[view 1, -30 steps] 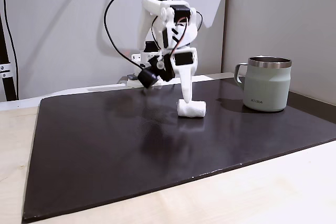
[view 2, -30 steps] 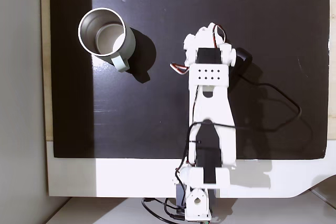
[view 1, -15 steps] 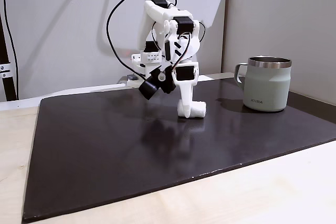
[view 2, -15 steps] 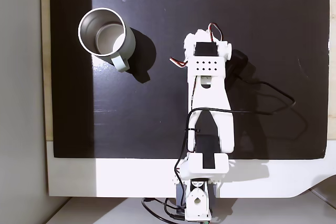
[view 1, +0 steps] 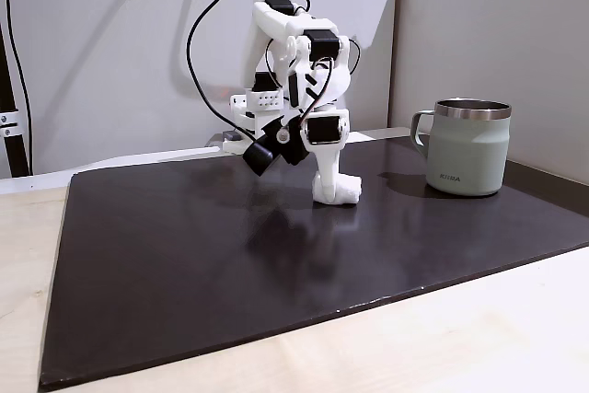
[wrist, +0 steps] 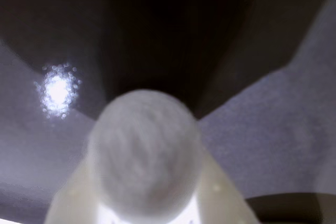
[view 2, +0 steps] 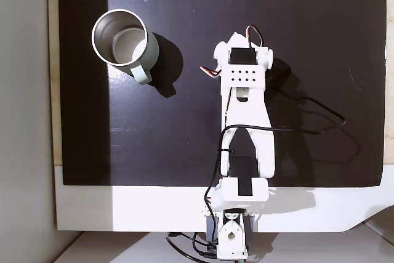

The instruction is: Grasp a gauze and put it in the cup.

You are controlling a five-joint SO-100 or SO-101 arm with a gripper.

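White gauze roll (wrist: 143,150) blurred, close against lens in wrist view; pincer (view 1: 325,192) clamped on it, low over black mat (view 1: 230,255) on bench. Sage-green mug (view 1: 469,147) well apart, rightward. Risk: soft roll squeezing out mid-carry, or clipping steel rim

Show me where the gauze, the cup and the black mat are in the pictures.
gauze (view 1: 340,191): a fixed view, side of the white roll.
cup (view 1: 471,160): a fixed view, its green wall.
black mat (view 1: 184,255): a fixed view, a bare part in front.
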